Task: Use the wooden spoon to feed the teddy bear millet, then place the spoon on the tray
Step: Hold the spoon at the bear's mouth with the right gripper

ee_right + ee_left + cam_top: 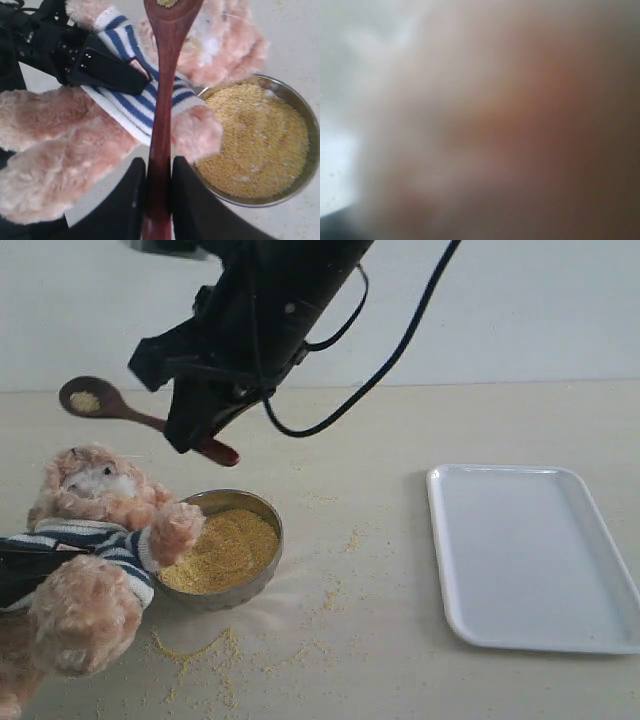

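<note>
The teddy bear (pixel 95 540) sits at the left, striped shirt showing, one paw over the steel bowl. My right gripper (pixel 159 165) reaches across the middle and is shut on the handle of the wooden spoon (pixel 165 100). The spoon (pixel 130 412) is held level above the bear's head, with a little millet (pixel 85 400) in its oval end. More millet (pixel 222 550) fills the bowl. My left gripper (pixel 135 75) lies black across the bear's shirt and appears shut on its body. The left wrist view is only blurred fur. The white tray (pixel 530 555) lies at the right.
The steel bowl (pixel 262 508) stands against the bear's paw. Spilled grains (pixel 200 650) are scattered on the beige tabletop in front of the bowl and toward the tray. A black cable (pixel 380 370) hangs from the right arm.
</note>
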Controlling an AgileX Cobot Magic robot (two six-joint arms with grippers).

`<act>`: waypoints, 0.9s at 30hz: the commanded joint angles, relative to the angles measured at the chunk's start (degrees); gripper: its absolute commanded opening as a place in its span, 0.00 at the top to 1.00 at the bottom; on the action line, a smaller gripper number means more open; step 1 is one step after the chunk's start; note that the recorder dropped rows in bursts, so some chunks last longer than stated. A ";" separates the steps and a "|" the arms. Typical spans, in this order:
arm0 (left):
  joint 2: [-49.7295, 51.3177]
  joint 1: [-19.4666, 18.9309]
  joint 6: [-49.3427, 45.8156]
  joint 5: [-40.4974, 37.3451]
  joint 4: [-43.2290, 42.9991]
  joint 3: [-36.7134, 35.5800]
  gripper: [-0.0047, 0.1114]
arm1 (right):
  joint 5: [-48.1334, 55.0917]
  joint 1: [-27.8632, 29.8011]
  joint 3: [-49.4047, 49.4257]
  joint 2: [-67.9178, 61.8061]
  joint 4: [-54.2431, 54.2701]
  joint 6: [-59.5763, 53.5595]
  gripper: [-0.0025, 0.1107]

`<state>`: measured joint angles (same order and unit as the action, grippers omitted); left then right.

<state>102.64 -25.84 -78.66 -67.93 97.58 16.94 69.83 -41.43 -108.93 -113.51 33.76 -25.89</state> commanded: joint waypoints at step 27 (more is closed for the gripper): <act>-0.13 2.57 -0.65 -2.03 1.65 -0.19 0.92 | -8.31 -12.95 -1.33 -3.08 -36.42 -6.33 0.98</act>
<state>102.64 -23.52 -78.91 -67.96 98.96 16.94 61.09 -53.17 -109.94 -116.79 3.50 -33.90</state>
